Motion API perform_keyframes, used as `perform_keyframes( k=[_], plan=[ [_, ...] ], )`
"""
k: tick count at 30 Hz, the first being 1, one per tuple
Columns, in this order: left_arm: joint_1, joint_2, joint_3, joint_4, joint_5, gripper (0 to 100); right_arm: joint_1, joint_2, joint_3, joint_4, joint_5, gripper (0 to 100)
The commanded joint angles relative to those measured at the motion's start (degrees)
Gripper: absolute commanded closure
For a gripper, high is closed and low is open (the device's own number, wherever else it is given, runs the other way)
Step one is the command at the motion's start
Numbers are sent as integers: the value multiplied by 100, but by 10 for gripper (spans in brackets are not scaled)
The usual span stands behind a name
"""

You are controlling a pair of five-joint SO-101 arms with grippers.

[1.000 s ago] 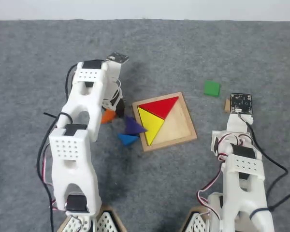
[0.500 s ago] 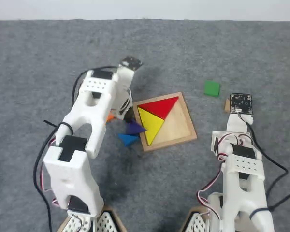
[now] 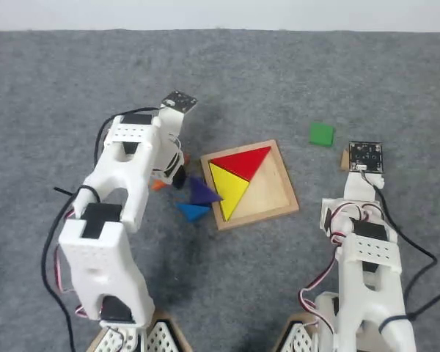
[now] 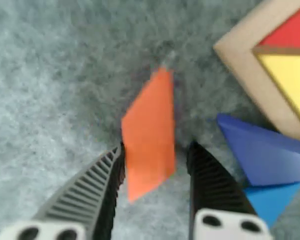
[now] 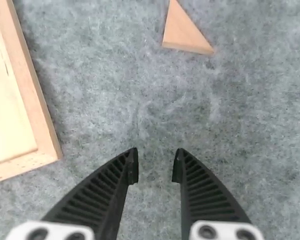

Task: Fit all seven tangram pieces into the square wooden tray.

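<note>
The square wooden tray (image 3: 260,218) holds a red triangle (image 3: 242,161) and a yellow triangle (image 3: 227,187). Just off its left edge lie a purple triangle (image 3: 202,192) and a blue triangle (image 3: 193,211). The orange parallelogram (image 4: 147,135) lies on the carpet between the fingers of my left gripper (image 4: 155,147), which is open. One finger touches the piece and the other stands a little off it. My right gripper (image 5: 154,152) is narrowly open over bare carpet, with a plain wooden triangle (image 5: 182,35) ahead of it. A green square (image 3: 322,134) lies right of the tray's far corner.
Grey carpet covers the whole table. The tray's rim (image 5: 32,100) runs beside my right gripper. The left arm (image 3: 136,158) hides most of the orange piece (image 3: 158,185) in the high view. Open carpet lies behind the tray and in front of it.
The left arm swung toward the tray and then back to the left. Its gripper now straddles the orange piece. The right arm has not moved.
</note>
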Motion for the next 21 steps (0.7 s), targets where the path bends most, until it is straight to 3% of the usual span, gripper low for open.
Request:
perform_keyframes(
  k=[1, 11, 15, 21],
  plan=[
    [-114, 132, -338, -9, -149, 809, 40, -198, -18, -84, 70, 876],
    [-536, 123, -1218, 369, -211, 812, 40, -198, -18, -101, 70, 876],
    [-378, 123, -1771, 941, -211, 812, 40, -198, -18, -119, 70, 876],
    [-62, 132, -1947, 1011, -211, 812, 40, -198, -18, -119, 70, 876]
  ],
)
